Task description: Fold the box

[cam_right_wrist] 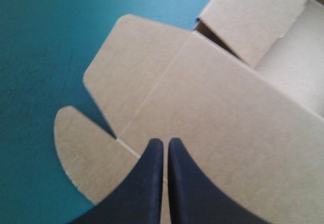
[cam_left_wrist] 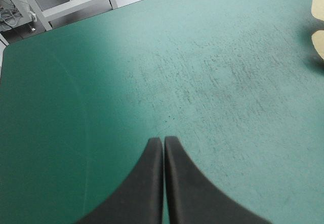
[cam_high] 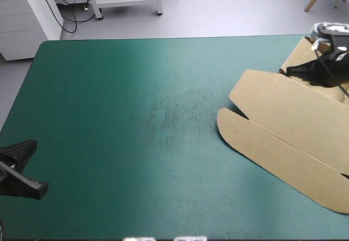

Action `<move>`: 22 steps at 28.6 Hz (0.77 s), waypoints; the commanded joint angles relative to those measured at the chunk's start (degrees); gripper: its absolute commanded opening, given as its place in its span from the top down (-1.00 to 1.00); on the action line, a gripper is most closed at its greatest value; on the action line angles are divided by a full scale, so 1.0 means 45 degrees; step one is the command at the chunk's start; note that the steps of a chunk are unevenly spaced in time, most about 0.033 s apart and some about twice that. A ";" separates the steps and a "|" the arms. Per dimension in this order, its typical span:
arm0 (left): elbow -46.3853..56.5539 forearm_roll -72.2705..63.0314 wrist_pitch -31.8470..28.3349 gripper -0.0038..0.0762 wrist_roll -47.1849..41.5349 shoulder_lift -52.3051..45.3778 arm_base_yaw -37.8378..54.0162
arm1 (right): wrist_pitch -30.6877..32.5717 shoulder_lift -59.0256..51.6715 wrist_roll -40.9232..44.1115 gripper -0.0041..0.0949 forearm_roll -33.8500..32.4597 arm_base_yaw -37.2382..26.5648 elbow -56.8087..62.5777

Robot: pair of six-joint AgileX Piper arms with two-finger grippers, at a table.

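The brown box [cam_high: 289, 126] is laid on the right side of the teal-green tabletop [cam_high: 125, 121], its lid panel spread flat toward the middle and walls raised at the far right corner. The right gripper [cam_right_wrist: 165, 140] is held over the flat panel, its black fingers pressed together, nothing between them. The left gripper [cam_left_wrist: 163, 139] is held over bare cover near the left edge, its fingers likewise closed on nothing.

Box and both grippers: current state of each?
box: unfolded sheet at the right of the cover, near part flat, far part raised.
left gripper: shut, empty, above bare cover.
right gripper: shut, above the box, holding nothing.
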 commanded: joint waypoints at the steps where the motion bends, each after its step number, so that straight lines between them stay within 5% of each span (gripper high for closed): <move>1: -0.0209 -0.0067 -0.0012 0.93 -0.0081 -0.0104 -0.0070 | -0.1157 -0.1556 -0.0262 0.93 0.0080 0.1141 0.1139; 10: 0.1193 -0.0324 -0.0992 0.93 -0.0150 -0.1701 -0.0070 | -0.3999 -0.5842 -0.0671 0.93 0.0096 0.2091 0.6473; 22: 0.6265 -0.2014 -0.4363 0.93 0.1395 -0.4405 -0.0070 | -0.6295 -0.9756 -0.0671 0.93 0.0052 0.2091 1.0287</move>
